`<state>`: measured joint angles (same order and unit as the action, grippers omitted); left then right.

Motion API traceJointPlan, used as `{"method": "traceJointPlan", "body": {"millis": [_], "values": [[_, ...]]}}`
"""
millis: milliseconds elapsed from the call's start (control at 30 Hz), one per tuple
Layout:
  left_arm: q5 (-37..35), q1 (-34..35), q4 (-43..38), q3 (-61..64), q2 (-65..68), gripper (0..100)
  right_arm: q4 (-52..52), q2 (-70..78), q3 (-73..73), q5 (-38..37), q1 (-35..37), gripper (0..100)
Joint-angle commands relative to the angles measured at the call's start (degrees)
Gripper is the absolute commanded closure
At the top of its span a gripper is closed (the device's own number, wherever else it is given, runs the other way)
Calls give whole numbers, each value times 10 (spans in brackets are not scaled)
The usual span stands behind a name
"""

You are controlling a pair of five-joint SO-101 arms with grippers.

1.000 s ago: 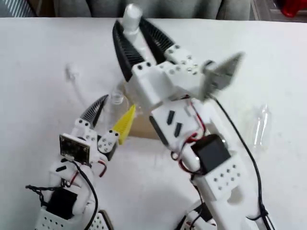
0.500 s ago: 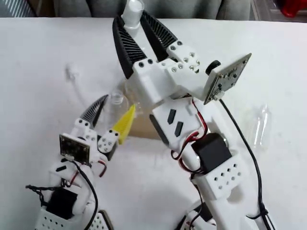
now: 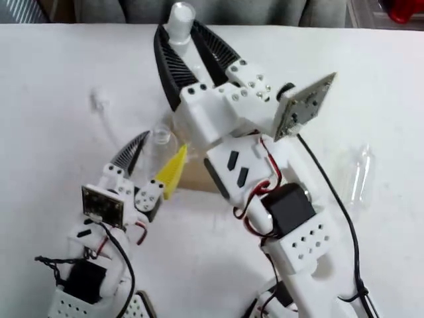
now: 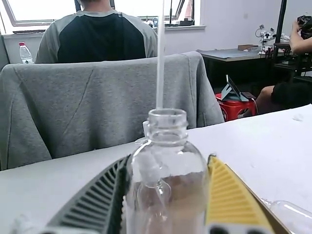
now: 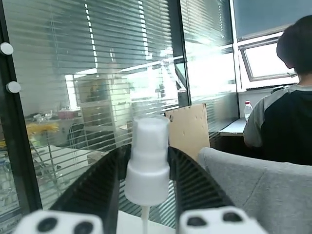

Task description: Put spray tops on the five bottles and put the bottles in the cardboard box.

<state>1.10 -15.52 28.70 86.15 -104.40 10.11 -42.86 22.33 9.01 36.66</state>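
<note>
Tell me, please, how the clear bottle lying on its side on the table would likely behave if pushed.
The lying bottle looks round and rests on its side on the flat table, so it would probably roll. It appears empty and see-through, so likely light, skidding away easily. Its smooth wall may be slippery.
</note>
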Motion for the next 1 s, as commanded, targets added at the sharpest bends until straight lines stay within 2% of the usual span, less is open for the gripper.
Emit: {"method": "traceJointPlan", "body": {"millis": [0, 200, 367, 600, 767, 967], "values": [[5, -2, -20, -9, -6, 980, -12, -6, 3, -1, -21, 983], [4, -2, -20, -9, -6, 980, -15, -6, 17, -1, -47, 983], [4, -2, -20, -9, -6, 980, -13, -8, 46, 4, -40, 983], [3, -2, -20, -9, -6, 979, -8, -66, 87, 4, 33, 983], [3, -2, -20, -9, -6, 979, 92, -91, 98, 4, 71, 983], [3, -2, -21, -10, -6, 979, 183, -94, 96, 5, 72, 981]]}}
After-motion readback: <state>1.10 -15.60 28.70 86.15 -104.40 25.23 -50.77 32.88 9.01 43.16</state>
